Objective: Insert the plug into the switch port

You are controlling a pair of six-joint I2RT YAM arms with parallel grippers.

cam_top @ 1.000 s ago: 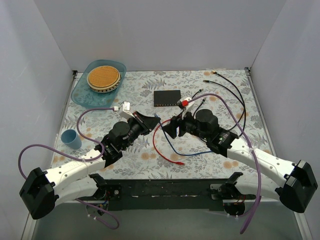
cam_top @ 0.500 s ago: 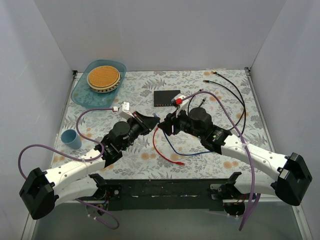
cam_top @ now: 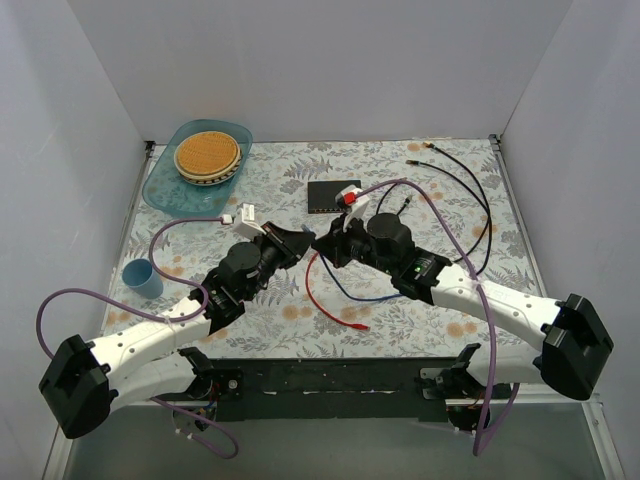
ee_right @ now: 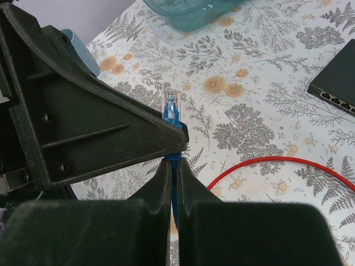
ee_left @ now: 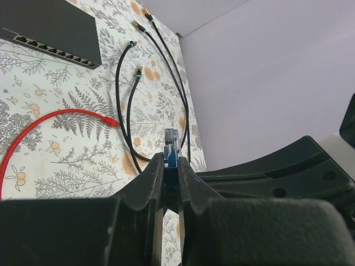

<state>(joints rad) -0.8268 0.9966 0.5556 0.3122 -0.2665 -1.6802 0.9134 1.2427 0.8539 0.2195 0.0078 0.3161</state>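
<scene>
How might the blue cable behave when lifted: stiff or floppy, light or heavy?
Probably floppy: the blue cable trails in a loose curve on the table. Its plug looks rigid, upright in the left gripper. Thin, so likely light.

we log left arm [cam_top: 150, 340] reaching from lower left to frame centre | left gripper [ee_left: 171, 163] pinched tight on plug [ee_left: 171, 139] | right arm [cam_top: 480, 298] reaching in from lower right | right gripper [ee_right: 172, 166] clamped on blue cable [ee_right: 173, 183] just below plug | fingertips of both meet mid-frame
</scene>
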